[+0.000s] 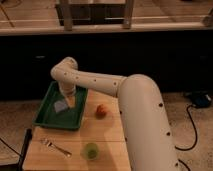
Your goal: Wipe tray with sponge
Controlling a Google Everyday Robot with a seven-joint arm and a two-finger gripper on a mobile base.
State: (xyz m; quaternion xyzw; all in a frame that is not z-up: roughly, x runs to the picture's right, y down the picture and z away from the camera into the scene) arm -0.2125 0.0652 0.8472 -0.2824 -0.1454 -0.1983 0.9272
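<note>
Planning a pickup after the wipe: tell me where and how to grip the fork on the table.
Grip the fork across the middle of its thin handle, coming straight down from above. It lies flat and diagonal on the wooden table, so turn the jaws crosswise to it. The green cup beside it leaves room. The gripper is shut over the tray, on the sponge.

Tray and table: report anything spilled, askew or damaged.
Nothing stands out. The tray sits flat at the table's far left corner; the claw is shut over it, with the sponge. Fork, cup and fruit lie undisturbed.
</note>
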